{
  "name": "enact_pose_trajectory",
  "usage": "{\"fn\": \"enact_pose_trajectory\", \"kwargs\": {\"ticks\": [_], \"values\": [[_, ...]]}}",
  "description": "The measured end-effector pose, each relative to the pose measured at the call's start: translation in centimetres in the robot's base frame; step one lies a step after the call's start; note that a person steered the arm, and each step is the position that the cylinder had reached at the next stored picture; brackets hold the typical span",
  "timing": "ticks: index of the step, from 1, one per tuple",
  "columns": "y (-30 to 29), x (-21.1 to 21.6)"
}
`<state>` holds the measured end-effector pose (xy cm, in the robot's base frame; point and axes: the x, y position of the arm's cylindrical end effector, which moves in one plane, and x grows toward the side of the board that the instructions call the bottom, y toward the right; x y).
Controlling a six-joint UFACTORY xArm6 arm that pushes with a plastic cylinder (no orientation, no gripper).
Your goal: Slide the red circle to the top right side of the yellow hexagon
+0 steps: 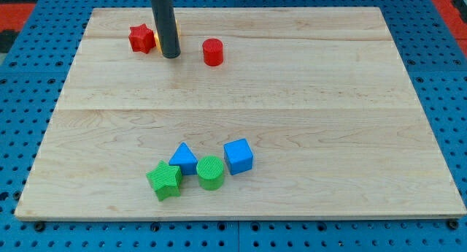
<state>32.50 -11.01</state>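
Observation:
The red circle (212, 52) stands on the wooden board near the view's top, left of centre. My tip (170, 56) rests on the board about a block's width to the left of it, not touching it. The dark rod hides most of the yellow hexagon (156, 40), of which only a yellow sliver shows at the rod's left edge. A red star (141, 38) sits right against that sliver on its left.
Near the view's bottom, left of centre, stands a cluster: a blue triangle (184, 158), a blue cube (238, 155), a green circle (210, 172) and a green star (165, 179). The wooden board (328, 98) lies on a blue pegboard.

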Motion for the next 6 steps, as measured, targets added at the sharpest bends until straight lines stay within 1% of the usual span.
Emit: {"fn": "enact_pose_trajectory", "kwargs": {"ticks": [1, 2, 3, 4, 5, 6], "values": [[4.3, 4.2], [9.2, 2.6], [7.8, -1.1], [3.4, -3.3], [5.4, -3.3], [13.4, -3.3]]}}
